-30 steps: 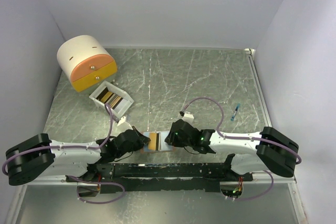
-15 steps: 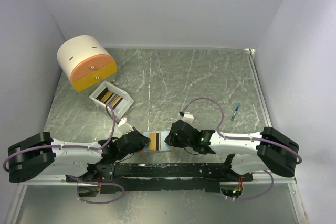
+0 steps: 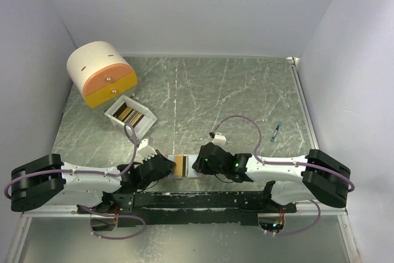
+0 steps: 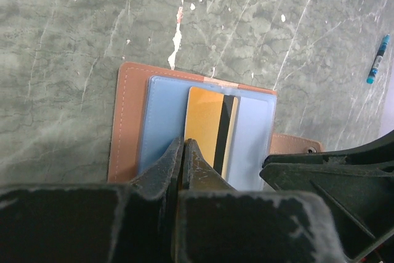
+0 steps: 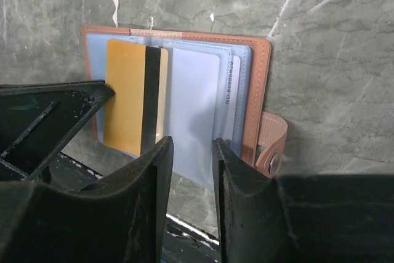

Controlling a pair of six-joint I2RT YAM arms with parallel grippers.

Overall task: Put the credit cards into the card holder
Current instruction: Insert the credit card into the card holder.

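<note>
The card holder [image 3: 190, 166] lies open at the near table edge, salmon-brown outside [image 4: 126, 121], pale blue inside [image 5: 197, 90], with its snap stud [image 5: 273, 163] on the strap. A yellow credit card [image 4: 206, 121] with a black stripe lies on the blue pockets and also shows in the right wrist view [image 5: 126, 97]. My left gripper [image 4: 183, 143] is shut, its tips at the card's near left corner. My right gripper [image 5: 192, 149] is open, its fingers either side of the blue pocket's near edge. A pale card with printed digits [image 5: 226, 87] sits in a pocket. More cards stand in the white box [image 3: 129, 115].
A round cream-and-orange drawer unit [image 3: 101, 73] stands at the back left, just behind the white box. A small blue pen [image 3: 277, 131] lies at the right and also shows in the left wrist view [image 4: 377, 60]. White walls enclose the table.
My left arm has shifted slightly, but its gripper has stayed at the card holder. The right arm and the holder have stayed in place.
</note>
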